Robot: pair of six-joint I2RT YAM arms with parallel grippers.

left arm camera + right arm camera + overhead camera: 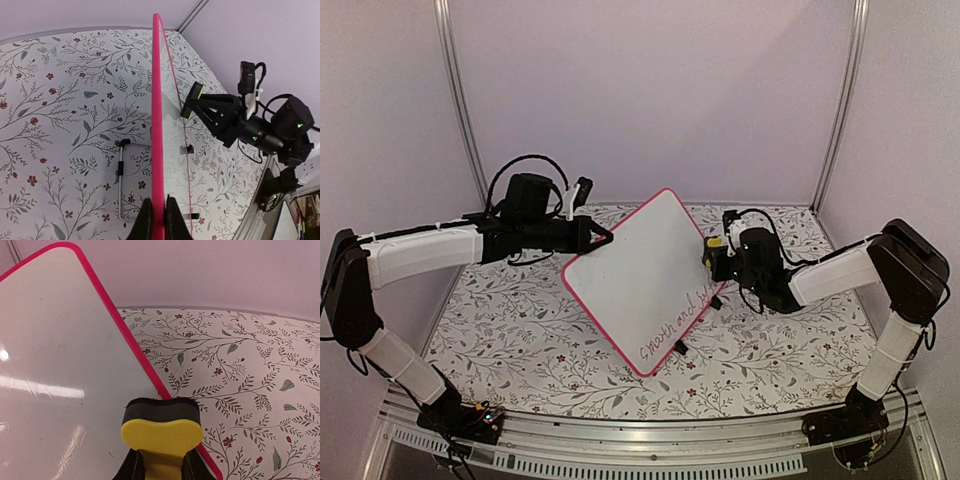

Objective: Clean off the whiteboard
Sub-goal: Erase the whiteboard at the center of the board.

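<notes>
your left gripper [596, 237] is clamped on the left edge of the whiteboard [642, 275], as the overhead view shows. in the left wrist view, its fingers [146, 222] sit tight on either side of the thin pink-red frame. from that grip the board runs straight ahead of the fingertips, seen edge-on and standing upright over the floral table cover [510, 330]. off to the left of those fingers, a thin grey rod with a dark tip [121, 180] shows against the cover, part of the board's stand.

seen from above, the board leans as a tilted diamond between your two grippers, its white face turned up toward the camera. red handwriting [678, 325] runs along its lower right side, below and to the left of your right gripper [713, 262]. two small black clip feet show at that lower edge, close to the cover; whether they touch cannot be told.

your right gripper is closed on the yellow block eraser [161, 432], its fingers pinching the block's near end in the right wrist view. the eraser's dark pad, just ahead of the fingertips, meets the board's pink frame at the right edge. the white face spreads away ahead and to the left of that gripper, bare apart from light glare. to the right of the eraser, only the floral cover lies past the frame.
</notes>
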